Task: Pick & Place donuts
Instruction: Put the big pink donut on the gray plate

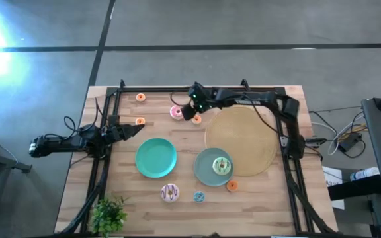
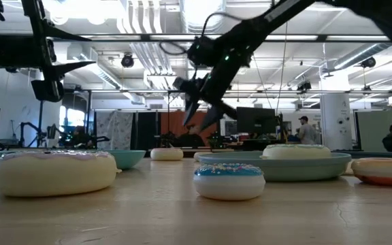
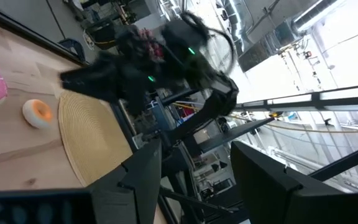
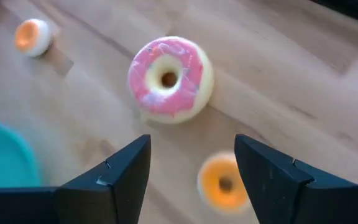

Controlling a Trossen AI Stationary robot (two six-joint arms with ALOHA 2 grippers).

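Observation:
My right gripper (image 4: 191, 171) (image 1: 189, 112) is open and hangs above the table's far middle, touching nothing. A tiny orange donut (image 4: 224, 183) (image 1: 196, 119) lies under the gap between its fingers. A pink-iced donut (image 4: 169, 78) (image 1: 176, 112) lies flat just beyond it. In the low view the right gripper (image 2: 203, 112) is well clear of the table. My left gripper (image 1: 133, 129) (image 3: 197, 180) is open at the table's left, beside another tiny orange donut (image 1: 139, 121). A green-iced donut (image 1: 221, 165) lies flat on the right teal plate (image 1: 204, 173).
A second teal plate (image 1: 156, 157) sits at centre. The tan woven disc (image 1: 243, 135) lies to the right. A white-brown donut (image 1: 170, 192), a blue one (image 1: 199, 196) and an orange one (image 1: 232, 186) lie near the front edge. An orange donut (image 1: 140, 98) is far left, and a small plant (image 1: 109, 215) near left.

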